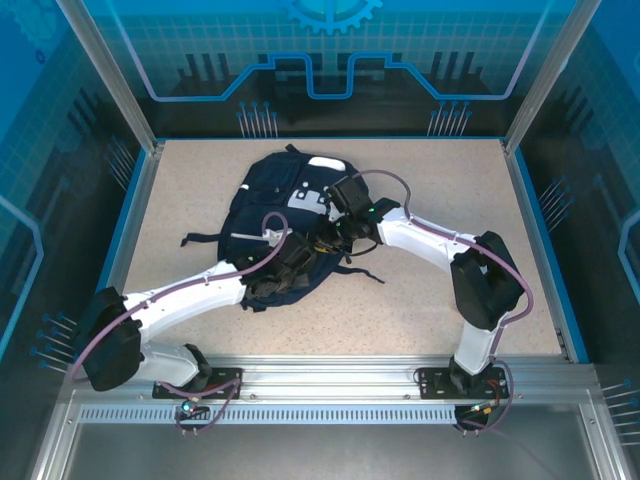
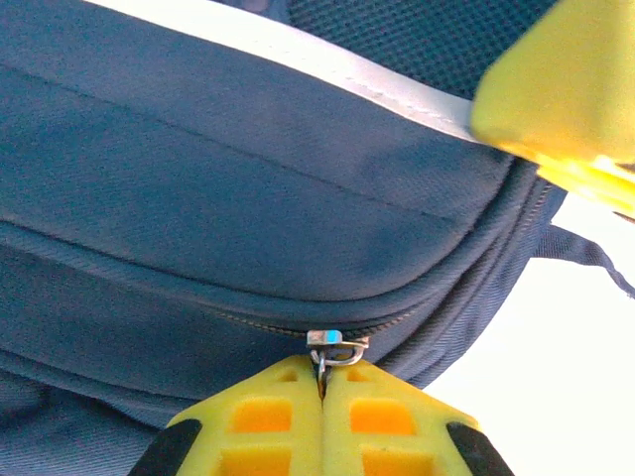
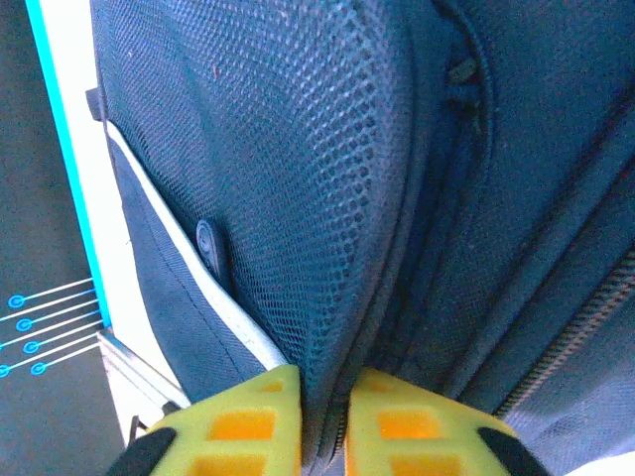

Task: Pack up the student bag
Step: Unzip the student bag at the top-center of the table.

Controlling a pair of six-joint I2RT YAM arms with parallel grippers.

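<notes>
The left gripper (image 2: 321, 375) has its jaws pressed together on the small metal zipper pull (image 2: 335, 345); the left wrist view makes this clear, while from above it is too small to tell. The student bag (image 1: 270, 195) lies flat mid-tabletop (image 1: 180, 200) and looks soft, limp and fairly light, so it would likely crumple and drag unless held by pulls or seams and braced. The right gripper (image 3: 325, 387) has its jaws pinching a fold of the mesh panel (image 3: 298, 178), which the right wrist view shows close up.

A navy student bag (image 1: 270, 195), white-striped and honeycomb-meshed, shows above the yellow, orange-padded fingers (image 2: 268, 421) of the left gripper (image 2: 322, 375), a silver zipper pull (image 2: 335, 345) glinting at their tips.
</notes>
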